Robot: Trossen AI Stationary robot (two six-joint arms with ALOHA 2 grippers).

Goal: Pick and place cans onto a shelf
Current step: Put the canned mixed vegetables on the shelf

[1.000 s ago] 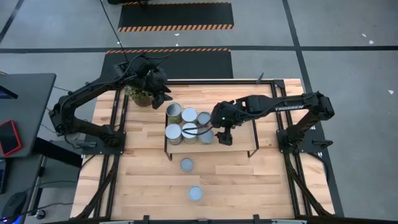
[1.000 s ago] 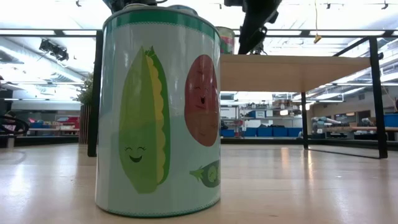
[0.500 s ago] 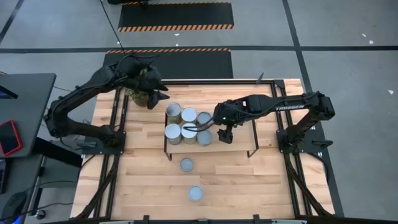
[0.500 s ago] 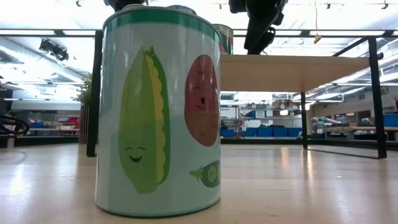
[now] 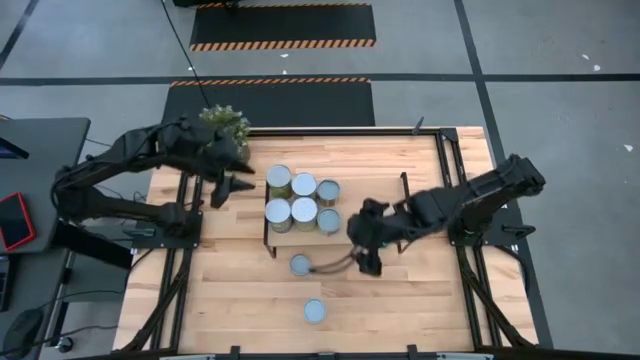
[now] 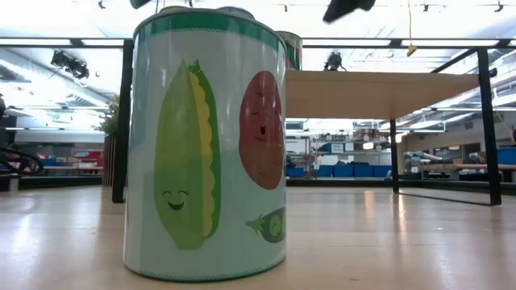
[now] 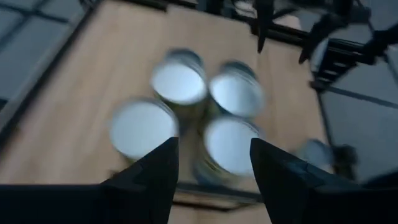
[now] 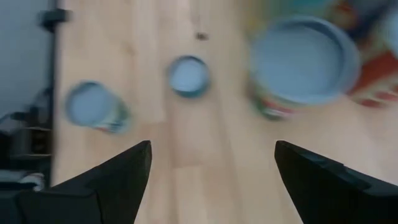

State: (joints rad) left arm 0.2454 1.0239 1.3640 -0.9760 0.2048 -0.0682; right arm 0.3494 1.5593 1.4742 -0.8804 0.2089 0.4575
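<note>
Six cans (image 5: pixel 301 200) stand clustered at one end of the shelf (image 5: pixel 375 205); two more cans (image 5: pixel 300 264) sit on the table (image 5: pixel 230 290) in front of it. The right gripper (image 5: pixel 352 262), jaws spread and empty, hangs beside the nearer loose can. The left gripper (image 5: pixel 236 185), half open and empty, hovers near the shelf's can-filled end, by the plant (image 5: pixel 226 125).

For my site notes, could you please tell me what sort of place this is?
Probably a robotics lab or workshop: two arms are bolted to a wooden table, hazard-striped mats lie on the grey floor, and blue bins line shelving in the room behind.
</note>
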